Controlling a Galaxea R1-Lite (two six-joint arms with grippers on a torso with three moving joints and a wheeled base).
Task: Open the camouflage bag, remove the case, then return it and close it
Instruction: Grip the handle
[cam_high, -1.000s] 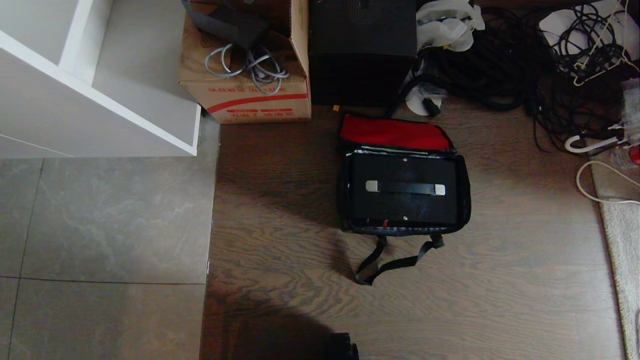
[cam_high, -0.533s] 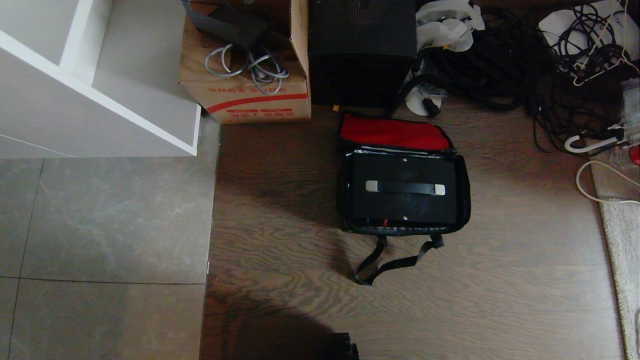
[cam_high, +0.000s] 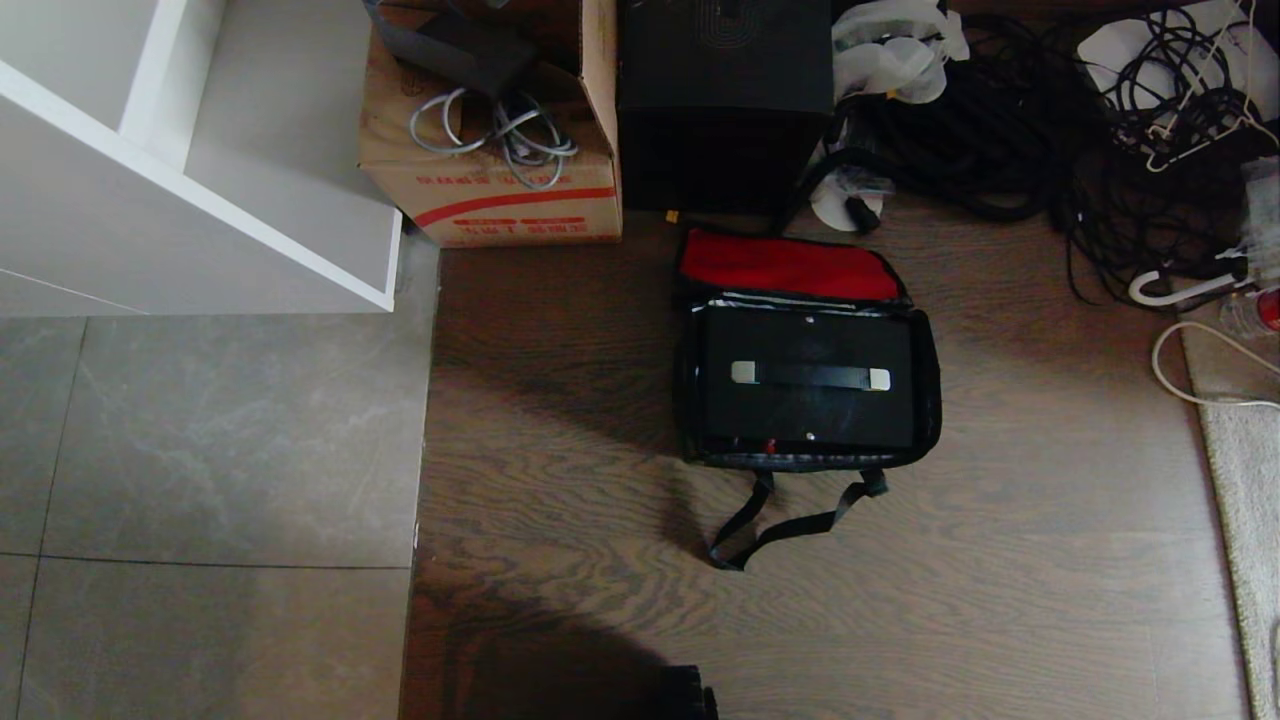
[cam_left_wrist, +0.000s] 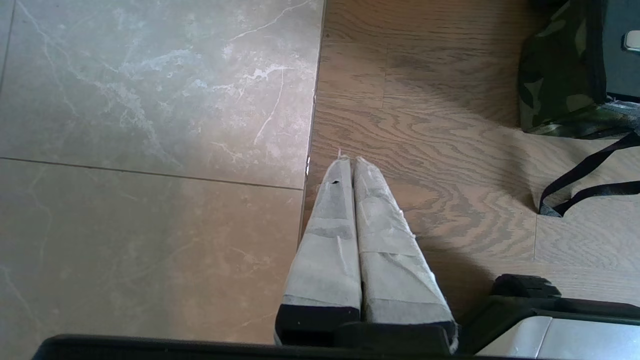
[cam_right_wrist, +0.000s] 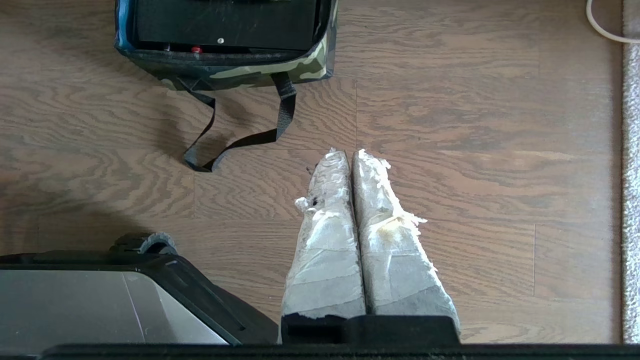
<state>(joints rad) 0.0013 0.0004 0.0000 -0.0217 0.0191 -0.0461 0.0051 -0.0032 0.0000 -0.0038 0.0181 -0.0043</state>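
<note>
Case (cam_high: 806, 405) inside open camouflage bag (cam_high: 932, 385) — both end effectors, left (cam_left_wrist: 352, 161) and right (cam_right_wrist: 350, 154), clenched, empty.

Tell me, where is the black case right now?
In the head view the case sits inside the open camouflage bag on the wood floor, just before the tall black box.

A wood-grain floor (cam_high: 1000, 560) is adjoined at left by grey tiles (cam_high: 200, 450). On it are set the camouflage bag (cam_high: 930, 400), a cardboard box (cam_high: 500, 200), a black box (cam_high: 725, 120) and tangled cables (cam_high: 1000, 130) at far right.
</note>
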